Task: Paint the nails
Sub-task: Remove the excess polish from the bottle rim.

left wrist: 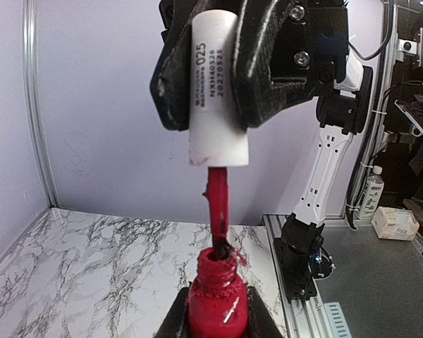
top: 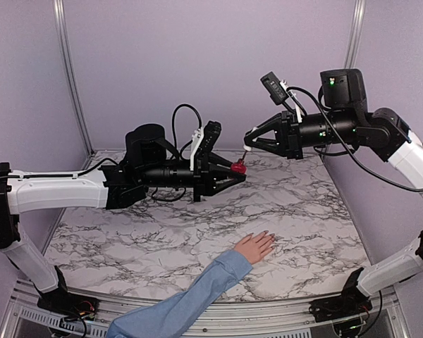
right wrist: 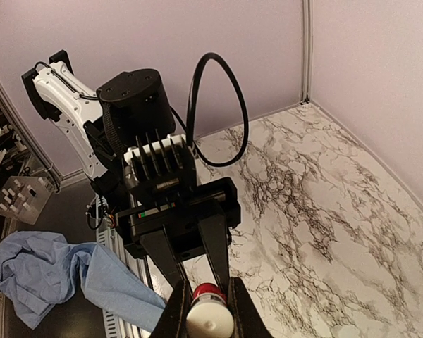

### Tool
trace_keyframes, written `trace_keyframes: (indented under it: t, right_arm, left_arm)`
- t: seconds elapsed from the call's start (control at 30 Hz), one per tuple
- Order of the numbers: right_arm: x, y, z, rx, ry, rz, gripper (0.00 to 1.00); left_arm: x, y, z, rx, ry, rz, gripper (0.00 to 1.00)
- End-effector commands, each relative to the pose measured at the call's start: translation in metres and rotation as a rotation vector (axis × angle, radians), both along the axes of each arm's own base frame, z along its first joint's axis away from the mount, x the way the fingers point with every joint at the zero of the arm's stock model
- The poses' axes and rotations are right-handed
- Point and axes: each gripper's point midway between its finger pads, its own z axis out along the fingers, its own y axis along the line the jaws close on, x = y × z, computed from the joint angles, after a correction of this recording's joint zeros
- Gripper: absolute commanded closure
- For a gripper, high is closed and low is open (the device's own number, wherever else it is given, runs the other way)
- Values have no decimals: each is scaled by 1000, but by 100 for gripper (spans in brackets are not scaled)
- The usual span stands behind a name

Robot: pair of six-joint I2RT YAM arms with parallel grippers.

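Bottle (left wrist: pixel 217 299) pinched in your left gripper (left wrist: pixel 217 327): hold it level; with the right gripper (left wrist: pixel 213 74) clamped on the cap (left wrist: pixel 218 120), wipe the brush (left wrist: pixel 217 211) and lift toward twelve o'clock

Item 1: marble table (top: pixel 162 225), with your two arms based at its near edge.
Item 2: nail-polish bottle (left wrist: pixel 217 299), clamped between the fingers of the left gripper (top: pixel 234 171), aloft over the table's rear middle.
Item 3: brush cap (left wrist: pixel 218 91), pinched in the right gripper (top: pixel 248 143) straight above the bottle; its brush (left wrist: pixel 216 201) hangs down, tip at the bottle's mouth.
Item 4: human hand (top: pixel 254 247), which you will find flat on the table, in front of the bottle and slightly right (nails (top: pixel 268 235) toward the rear right), forearm (top: pixel 197 292) crossing the near edge.
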Motion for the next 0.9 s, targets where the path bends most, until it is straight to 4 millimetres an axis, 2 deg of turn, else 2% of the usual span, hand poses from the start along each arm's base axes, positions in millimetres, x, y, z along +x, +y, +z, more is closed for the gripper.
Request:
trace_keyframes:
  t: [0.0, 0.13, 0.87]
  right_arm:
    - [2, 0, 5, 2, -20, -4, 100]
    - [3, 0, 13, 20, -25, -5, 100]
    - [3, -1, 26, 46, -34, -4, 100]
  left_arm:
    - [-2, -3, 9, -17, -19, -16, 100]
    - [-2, -4, 7, -14, -18, -17, 100]
    - [-2, -3, 5, -9, -16, -17, 100]
